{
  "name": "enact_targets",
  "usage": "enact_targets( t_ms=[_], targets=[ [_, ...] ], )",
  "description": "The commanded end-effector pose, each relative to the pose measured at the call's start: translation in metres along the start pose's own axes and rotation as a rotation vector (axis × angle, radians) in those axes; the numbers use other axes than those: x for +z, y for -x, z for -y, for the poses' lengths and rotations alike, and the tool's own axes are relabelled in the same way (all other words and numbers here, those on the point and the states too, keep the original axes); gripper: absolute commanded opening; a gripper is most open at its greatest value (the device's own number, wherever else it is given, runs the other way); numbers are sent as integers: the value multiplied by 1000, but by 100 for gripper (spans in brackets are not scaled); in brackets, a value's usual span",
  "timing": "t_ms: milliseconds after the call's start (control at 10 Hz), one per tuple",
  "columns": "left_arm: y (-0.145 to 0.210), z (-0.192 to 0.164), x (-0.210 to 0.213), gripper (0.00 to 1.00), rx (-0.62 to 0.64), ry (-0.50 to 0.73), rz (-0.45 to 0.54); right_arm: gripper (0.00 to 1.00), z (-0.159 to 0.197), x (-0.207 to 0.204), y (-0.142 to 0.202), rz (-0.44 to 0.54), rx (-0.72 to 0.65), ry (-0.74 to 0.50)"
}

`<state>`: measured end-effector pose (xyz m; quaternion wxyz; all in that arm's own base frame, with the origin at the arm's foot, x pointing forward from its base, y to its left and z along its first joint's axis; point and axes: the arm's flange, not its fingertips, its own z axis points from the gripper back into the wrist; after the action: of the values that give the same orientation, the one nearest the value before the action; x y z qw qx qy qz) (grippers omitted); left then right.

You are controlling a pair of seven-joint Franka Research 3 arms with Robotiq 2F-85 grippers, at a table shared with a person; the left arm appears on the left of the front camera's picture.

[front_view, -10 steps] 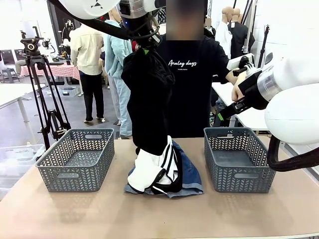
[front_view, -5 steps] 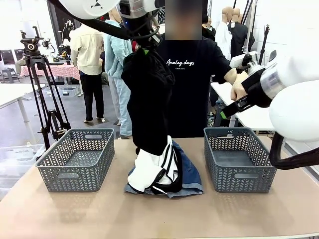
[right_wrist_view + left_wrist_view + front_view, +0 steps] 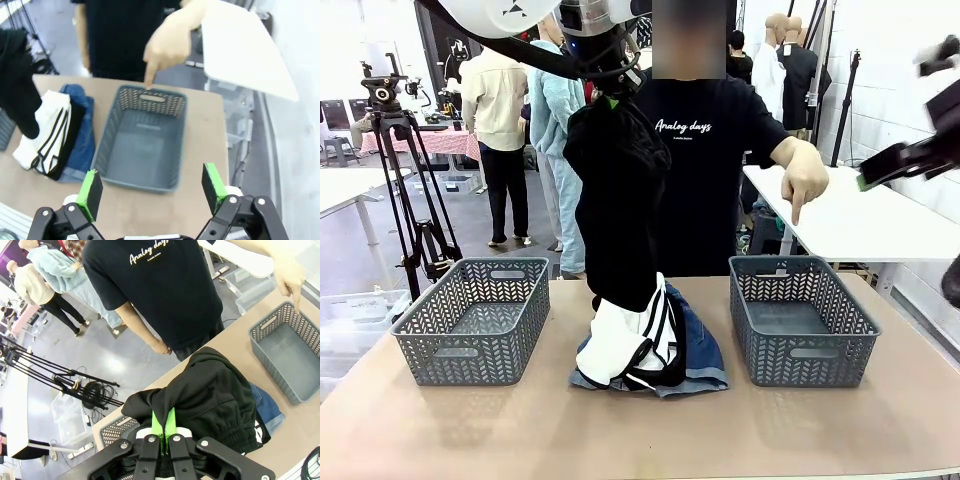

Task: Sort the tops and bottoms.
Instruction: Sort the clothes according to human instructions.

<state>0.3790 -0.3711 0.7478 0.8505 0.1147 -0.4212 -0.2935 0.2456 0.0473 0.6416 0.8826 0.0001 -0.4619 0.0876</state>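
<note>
The pile of clothes (image 3: 650, 375) lay at the middle of the table (image 3: 640, 440), and everything else is placed from it. Directly above the pile, the left gripper (image 3: 610, 96) was clamped tight on the upper edge of a black top (image 3: 615, 200). In the left wrist view its green pads (image 3: 159, 421) were pressed together over a pinch of the fabric (image 3: 210, 395). The top hung straight down in a long fold, and its lower end reached the pile's upper layer. Whether it actually rested there or only hung in front could not be judged from the front view. The pile itself showed a white garment (image 3: 625, 345) with black stripes on its left half. The denim bottoms (image 3: 705, 350) lay under that garment and stuck out on the pile's right side. A grey left basket (image 3: 480, 350) stood to the left of the pile and a matching right basket (image 3: 800, 355) to its right, both apart from it. Beyond the pile stood a person in a black printed T-shirt, whose hand (image 3: 805, 175) pointed one finger down at the right basket's far rim. High up and far to the right of the pile, the right gripper (image 3: 865, 182) appeared blurred. The right wrist view showed its jaws (image 3: 152, 187) spread wide with nothing between them, looking down on the right basket (image 3: 145, 150) and the pointing hand (image 3: 167, 47).
</note>
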Motion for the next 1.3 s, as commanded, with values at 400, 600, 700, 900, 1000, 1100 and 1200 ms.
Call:
enact_targets(
  t_ms=[400,600,700,900,1000,1100,1200],
  targets=[
    [-81,36,-60,0,14,117,119,100,0,0,0,0,0,0],
    [-115,51,-75,0,-11,159,163,100,0,0,0,0,0,0],
    [-126,56,-77,0,6,189,198,100,0,0,0,0,0,0],
    [-93,59,-86,0,-7,184,144,100,0,0,0,0,0,0],
    [-93,59,-86,0,-7,184,144,100,0,0,0,0,0,0],
    [-93,59,-86,0,-7,184,144,100,0,0,0,0,0,0],
    [-93,59,-86,0,-7,184,144,100,0,0,0,0,0,0]
  ],
)
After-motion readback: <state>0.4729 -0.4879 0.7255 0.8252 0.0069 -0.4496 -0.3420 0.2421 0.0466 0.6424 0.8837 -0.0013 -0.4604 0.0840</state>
